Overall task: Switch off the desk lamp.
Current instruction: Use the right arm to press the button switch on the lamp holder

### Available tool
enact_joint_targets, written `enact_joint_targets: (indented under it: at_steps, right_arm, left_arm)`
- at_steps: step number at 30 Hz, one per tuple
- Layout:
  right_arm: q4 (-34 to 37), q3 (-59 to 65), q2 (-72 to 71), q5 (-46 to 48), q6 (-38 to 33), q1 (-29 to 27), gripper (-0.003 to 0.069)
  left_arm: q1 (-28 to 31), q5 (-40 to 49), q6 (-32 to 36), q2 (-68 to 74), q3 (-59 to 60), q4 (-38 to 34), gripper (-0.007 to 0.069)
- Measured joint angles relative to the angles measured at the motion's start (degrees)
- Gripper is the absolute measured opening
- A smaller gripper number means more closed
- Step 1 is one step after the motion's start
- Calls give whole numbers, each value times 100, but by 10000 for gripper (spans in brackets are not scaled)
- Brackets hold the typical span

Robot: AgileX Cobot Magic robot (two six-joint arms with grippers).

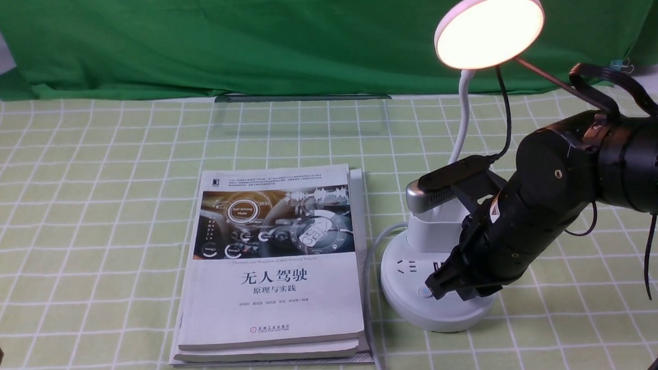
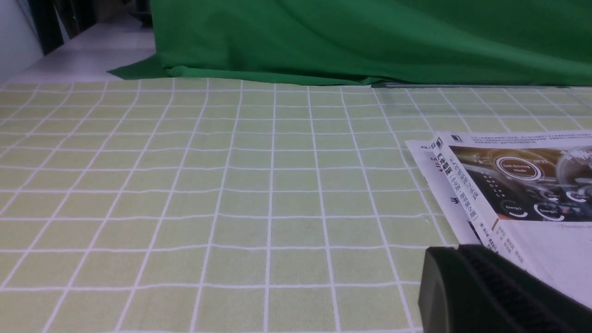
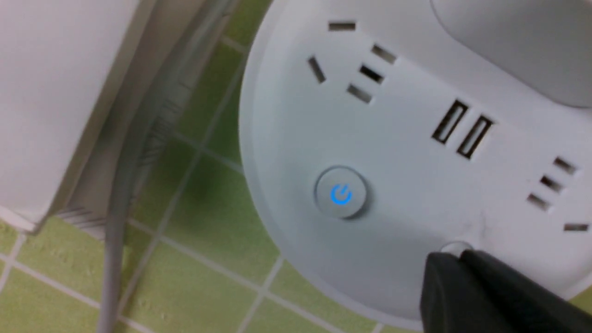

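- We see the right arm (image 1: 554,204) come in from the right side and slope down and to the left, with its wrist above the lamp's base.
- The right gripper (image 1: 434,288) points down at the front of the base. In the right wrist view its two dark fingers (image 3: 490,296) lie together with no gap, and nothing is held between them.
- The closed tip sits on the top of the base (image 1: 406,283), over a small round button whose rim (image 3: 455,246) just shows at the tip's edge.
- Beside the tip, apart from it, we see the power button (image 3: 341,194) with its blue symbol lit.
- The desk lamp (image 1: 429,233) stands on the green checked tablecloth (image 1: 89,215), right of centre. Its disc head (image 1: 489,29) is glowing, raised high on the thin white neck.
- A stack of books (image 1: 277,263) lies just left of the base, and a grey cable (image 1: 369,315) runs between them.
- Of the left gripper (image 2: 499,296) we see only one dark finger, well above the cloth near the books' corner. This gripper is fully closed.
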Motion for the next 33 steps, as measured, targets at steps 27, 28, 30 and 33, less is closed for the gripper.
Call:
enact_joint_targets:
  at_steps: [27, 28, 30, 33]
  right_arm:
    - [-8, -73, 222, -34, -5, 0, 36]
    - [-8, -75, 222, -34, -5, 0, 36]
    - [-14, -75, 215, -29, -5, 0, 36]
    - [-14, -75, 171, -29, -5, 0, 36]
  left_arm:
    - [0, 0, 0, 0, 0, 0, 1]
    - [0, 0, 0, 0, 0, 0, 1]
    - [0, 0, 0, 0, 0, 0, 1]
    - [0, 0, 0, 0, 0, 0, 1]
